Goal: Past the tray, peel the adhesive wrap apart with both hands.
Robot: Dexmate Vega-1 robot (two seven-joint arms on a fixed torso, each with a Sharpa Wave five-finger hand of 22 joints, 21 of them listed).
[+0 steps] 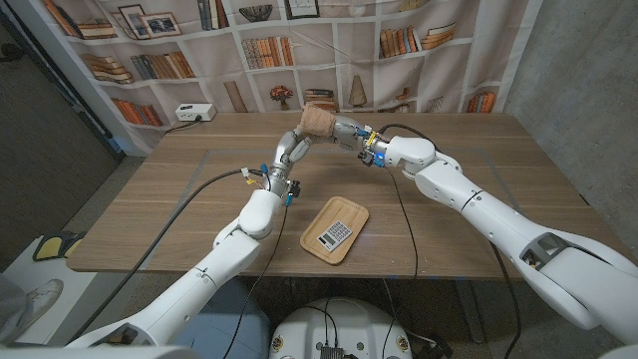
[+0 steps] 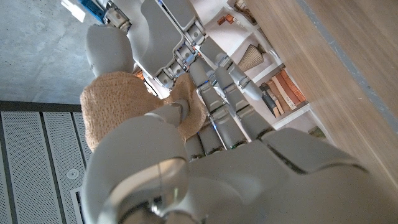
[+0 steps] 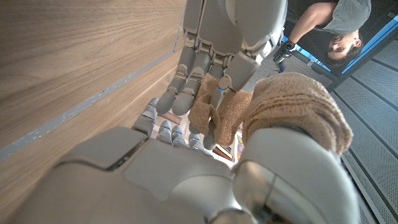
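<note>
A tan roll of adhesive wrap [image 1: 319,123] is held in the air above the far middle of the table, beyond the wooden tray [image 1: 335,230]. My left hand [image 1: 291,150] reaches up from below and pinches the wrap's loose end [image 2: 186,106]. From the right, my right hand [image 1: 349,131] is open against the roll [image 3: 292,106]. Both hands meet at the wrap, fingers almost touching. In the right wrist view a short tan strip [image 3: 217,109] runs between the roll and the left hand's fingers [image 3: 193,68].
The tray holds a small calculator [image 1: 337,234] and lies near the table's front middle. A white box [image 1: 193,113] sits at the far left corner. A bookshelf backdrop stands behind the table. A person [image 3: 336,25] is beside the table in the right wrist view.
</note>
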